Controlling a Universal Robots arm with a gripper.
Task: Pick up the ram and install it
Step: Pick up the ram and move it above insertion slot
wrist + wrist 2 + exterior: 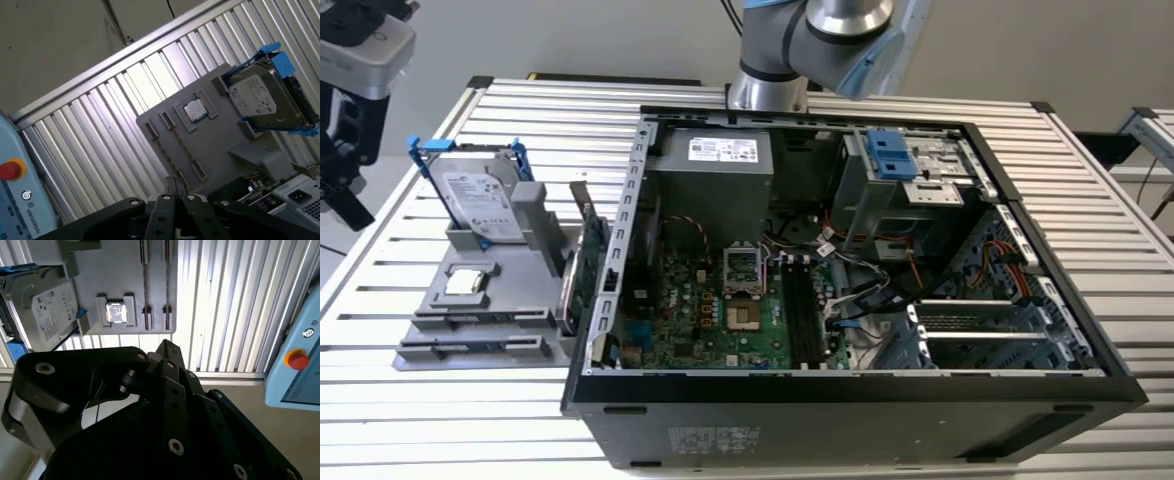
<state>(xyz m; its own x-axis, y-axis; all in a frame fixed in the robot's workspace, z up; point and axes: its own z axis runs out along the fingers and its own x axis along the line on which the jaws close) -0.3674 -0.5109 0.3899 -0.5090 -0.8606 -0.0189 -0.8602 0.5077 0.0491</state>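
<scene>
The black, bolted gripper (167, 344) hangs clear of everything, its fingers (172, 367) drawn together tip to tip. Beyond it, on the ribbed aluminium bench (225, 300), a matte grey tray (115, 270) carries the ram (145, 285), two thin strips standing on edge in 2 slots beside a square processor (116, 313).

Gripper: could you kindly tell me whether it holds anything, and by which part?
It holds nothing; the gripper's black fingers are closed with nothing between them.
</scene>
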